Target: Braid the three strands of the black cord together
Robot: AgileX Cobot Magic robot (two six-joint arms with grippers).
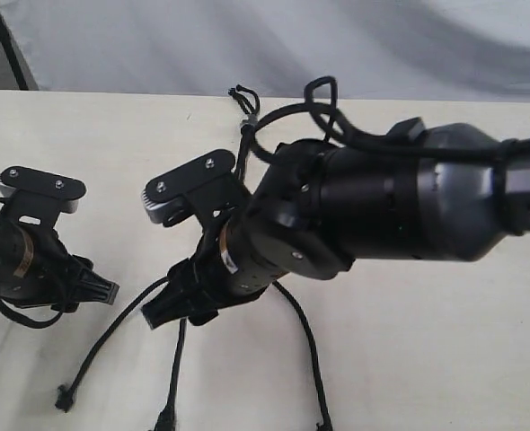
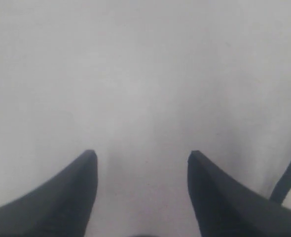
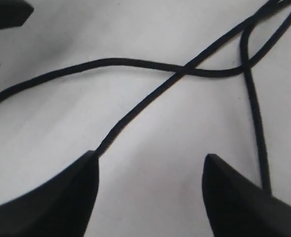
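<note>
Right gripper poised low over the three strands, jaws parted and grasping nothing; two strands cross just ahead of it. Left gripper likewise spread, empty, over the table. The black cord, seemingly knotted, runs from the table's far edge towards its near edge.

A pale cream table fills the foreground; a creased white backdrop stands behind it, evenly lit.

The three strands are matt black woven textile, slightly rough in texture. The tabletop is a smooth, matt cream surface, while the right arm's housing is smooth black plastic with a faint sheen.
</note>
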